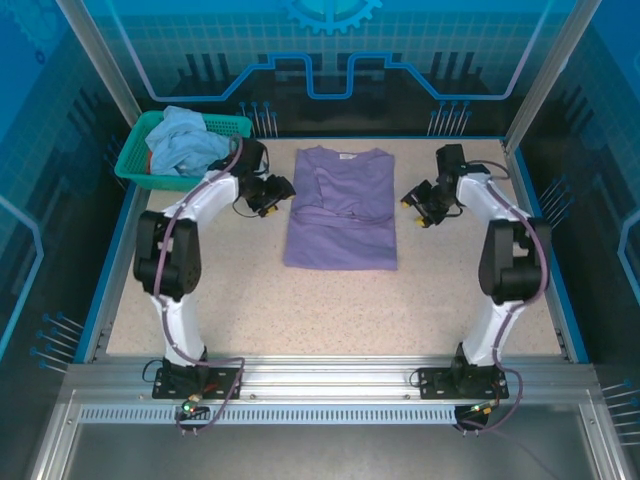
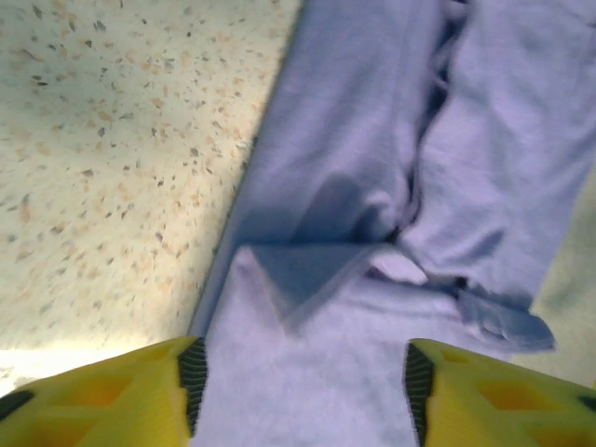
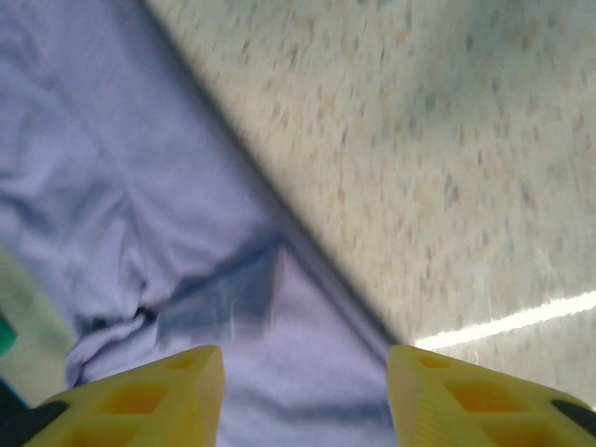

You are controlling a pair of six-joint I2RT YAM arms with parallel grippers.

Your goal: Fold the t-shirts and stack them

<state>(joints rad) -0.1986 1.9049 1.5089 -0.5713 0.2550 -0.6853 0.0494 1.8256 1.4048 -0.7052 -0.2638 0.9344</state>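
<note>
A lavender-purple t-shirt [image 1: 340, 215] lies flat in the middle of the table with both sleeves folded inward, making a rough rectangle. My left gripper [image 1: 282, 190] hovers at its left edge, jaws open; in the left wrist view the gripper [image 2: 303, 377] shows yellow fingers [image 2: 140, 396] apart above the folded cloth [image 2: 354, 186]. My right gripper [image 1: 411, 204] sits at the shirt's right edge. It is open too [image 3: 305, 382], with the shirt's edge [image 3: 168, 205] beneath it and nothing held. A light-blue t-shirt [image 1: 185, 140] is bunched in the basket.
A teal mesh basket [image 1: 228, 126] stands at the back left corner, close behind my left arm. Speckled tabletop [image 1: 340, 310] stretches in front of the shirt. A blue rim [image 1: 565, 290] and metal posts border the table.
</note>
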